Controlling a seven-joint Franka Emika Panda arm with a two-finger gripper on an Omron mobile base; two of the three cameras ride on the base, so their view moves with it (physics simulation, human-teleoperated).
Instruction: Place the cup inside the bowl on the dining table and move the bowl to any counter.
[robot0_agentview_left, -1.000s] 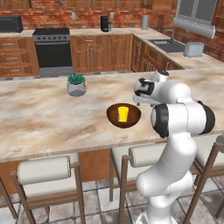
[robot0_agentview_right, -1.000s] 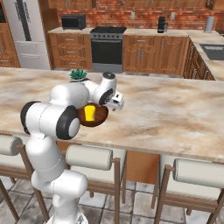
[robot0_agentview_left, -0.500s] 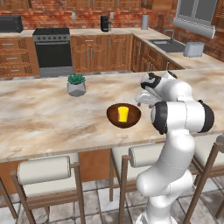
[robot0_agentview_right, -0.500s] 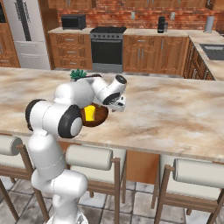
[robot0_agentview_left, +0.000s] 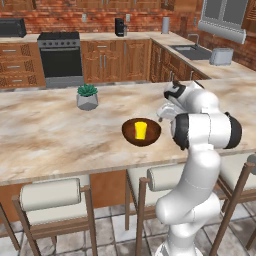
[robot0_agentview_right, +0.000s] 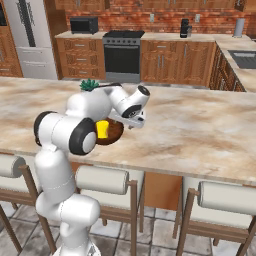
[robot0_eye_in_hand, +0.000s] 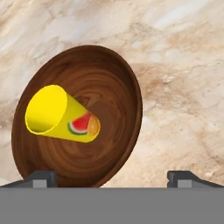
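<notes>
The gripper (robot0_eye_in_hand: 112, 177) hangs above the bowl (robot0_eye_in_hand: 109, 109) with its fingertips (robot0_eye_in_hand: 43, 177) spread wide apart and nothing between them. Just beyond the tips, the bowl sits on the dining table (robot0_eye_in_hand: 183, 78), and the cup (robot0_eye_in_hand: 61, 114) stands inside the bowl, its mouth toward the hand and a watermelon mark on its side. From the left base view, the gripper (robot0_agentview_left: 167, 111) is just beside the bowl (robot0_agentview_left: 141, 132), on the side away from the plant pot (robot0_agentview_left: 87, 97). The cup (robot0_agentview_left: 141, 130) rests upright at the bowl's middle. Well beyond the bowl runs the counter (robot0_agentview_left: 100, 37).

One cup (robot0_eye_in_hand: 61, 114); one bowl (robot0_eye_in_hand: 109, 87); one potted plant (robot0_agentview_left: 87, 97) (grey pot); three stools (robot0_agentview_left: 52, 195).
</notes>
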